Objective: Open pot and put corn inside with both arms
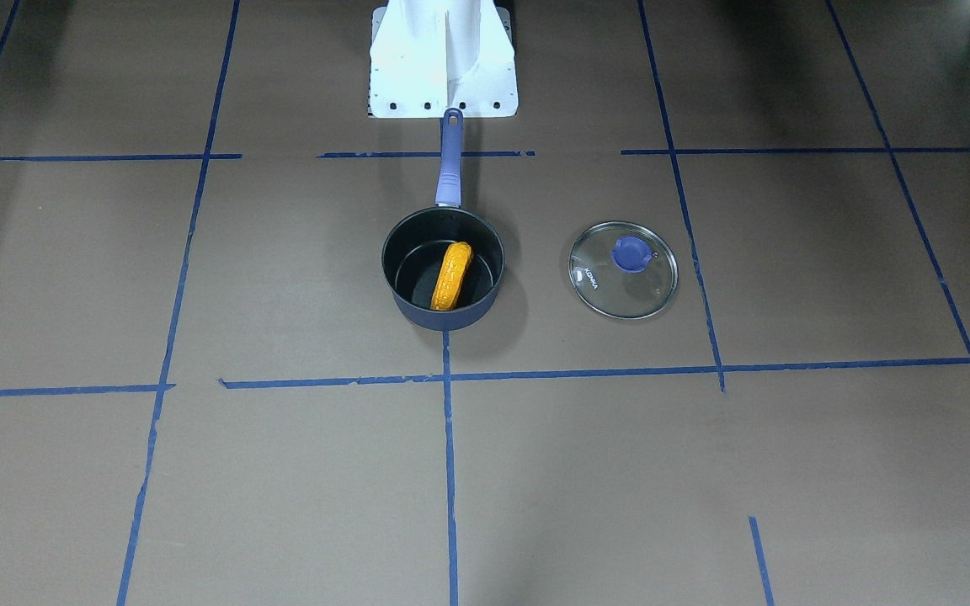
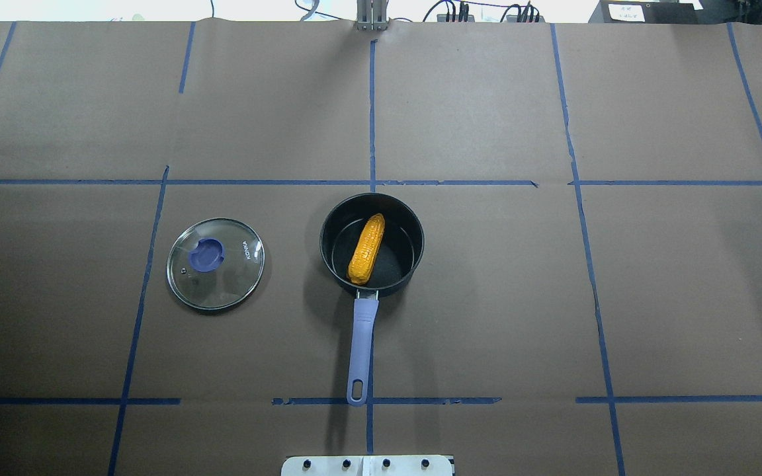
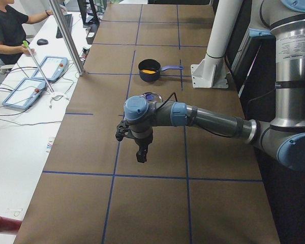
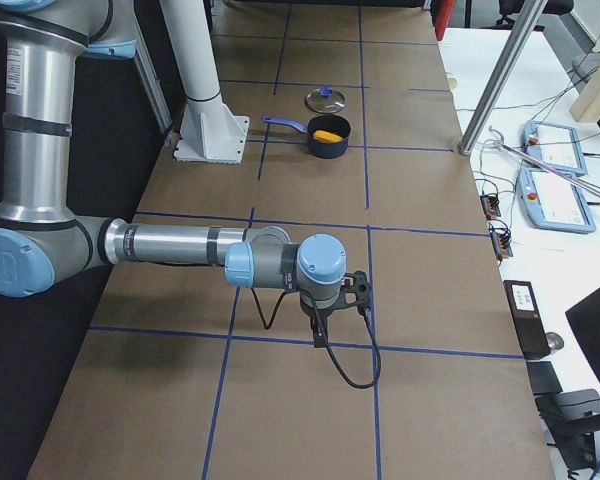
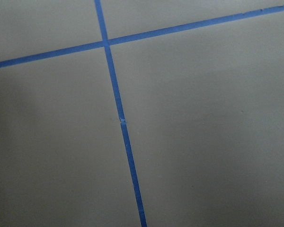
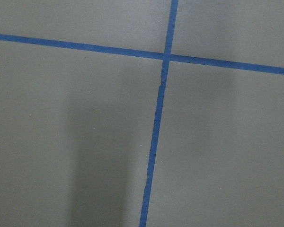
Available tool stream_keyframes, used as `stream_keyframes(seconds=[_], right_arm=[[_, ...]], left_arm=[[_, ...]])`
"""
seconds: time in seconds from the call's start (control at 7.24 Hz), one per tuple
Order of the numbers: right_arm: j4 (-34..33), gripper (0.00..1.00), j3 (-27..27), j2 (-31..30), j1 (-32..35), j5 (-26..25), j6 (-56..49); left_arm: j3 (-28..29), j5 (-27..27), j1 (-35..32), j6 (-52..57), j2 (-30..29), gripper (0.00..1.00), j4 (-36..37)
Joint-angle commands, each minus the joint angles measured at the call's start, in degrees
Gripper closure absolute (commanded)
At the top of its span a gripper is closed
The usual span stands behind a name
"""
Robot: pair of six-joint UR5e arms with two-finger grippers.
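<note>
In the overhead view, the small dark navy saucepan (image 2: 397, 258) stood uncovered near the middle of the brown paper-covered table (image 2: 487, 297). Its long purple-blue handle (image 2: 361, 344) pointed to 6 o'clock, toward the white stand base (image 1: 443, 59). The orange-yellow toy corn cob (image 2: 366, 248) lay inside the pot, slanted from about 1 o'clock to 7 o'clock. The round glass lid with a blue knob (image 2: 215, 264) rested flat on the paper at the pot's 9 o'clock, well apart from it.

Only the side views showed the arms. The left arm's black gripper (image 3: 141, 154) hung above the table, far from the pot, and the right arm's black gripper (image 4: 321, 335) did the same at the opposite end. I could not tell how far either was open, and nothing showed in either one. Both wrist cameras saw only bare paper and crossing blue tape lines (image 5: 118, 101).
</note>
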Motion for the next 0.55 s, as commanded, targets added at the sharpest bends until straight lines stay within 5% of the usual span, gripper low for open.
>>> stream_keyframes(seconds=[0.0,0.41], right_arm=[[-0.42,0.00,0.30,0.02,-0.12,-1.75,-0.32],[-0.07,0.00,0.30,0.29,-0.12,-1.33,-0.32]], left_arm=[[0.19,4.81,0.00,-0.25,0.11,0.00,-0.44],[-0.33,3.95,0.00,0.18,0.72,0.00,-0.62]])
